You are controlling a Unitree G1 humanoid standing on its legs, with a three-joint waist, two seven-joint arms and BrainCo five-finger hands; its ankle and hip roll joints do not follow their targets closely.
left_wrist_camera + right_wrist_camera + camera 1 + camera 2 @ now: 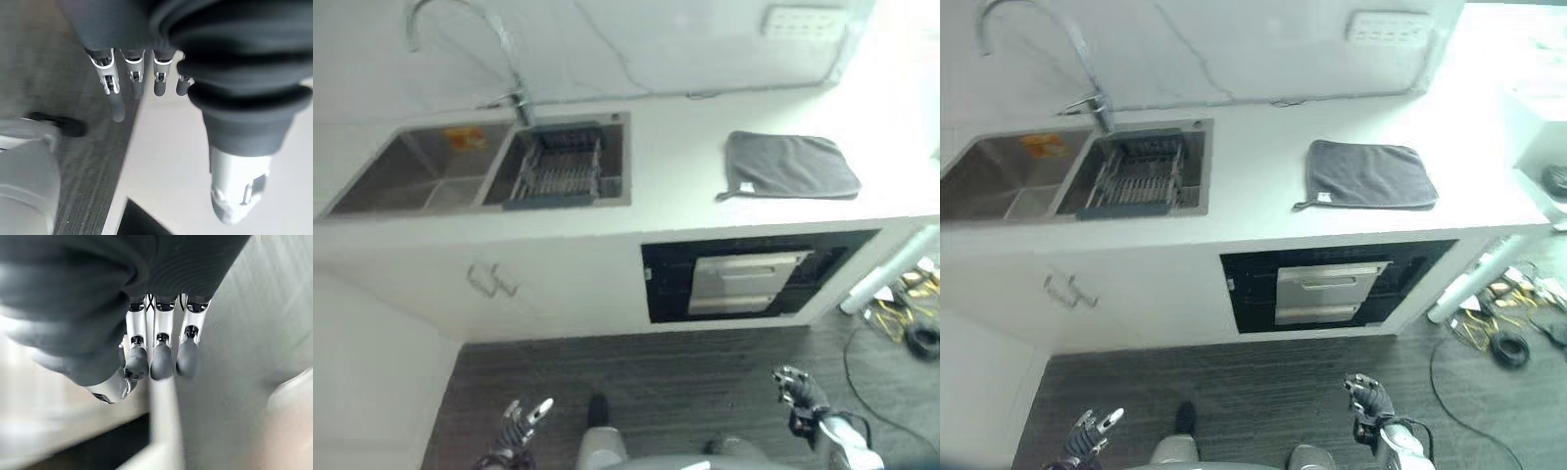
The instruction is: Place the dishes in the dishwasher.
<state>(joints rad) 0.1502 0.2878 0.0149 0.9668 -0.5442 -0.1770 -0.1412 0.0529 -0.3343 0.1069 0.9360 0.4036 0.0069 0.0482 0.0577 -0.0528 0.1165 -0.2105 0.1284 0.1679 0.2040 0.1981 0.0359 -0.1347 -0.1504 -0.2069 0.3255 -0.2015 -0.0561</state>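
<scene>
Left hand [521, 421] and right hand [798, 390] low over the floor [685, 377], left fingers extended, right fingers curled, empty, before the dishwasher [744, 281].

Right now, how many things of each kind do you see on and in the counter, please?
Sink basins: 2, the left basin and the right basin
Dish racks: 1, the dish rack in the right basin
Faucets: 1, the faucet
Grey cloths: 1, the grey cloth on the counter
Dishwashers: 1, the dishwasher under the counter
Total: 6
</scene>
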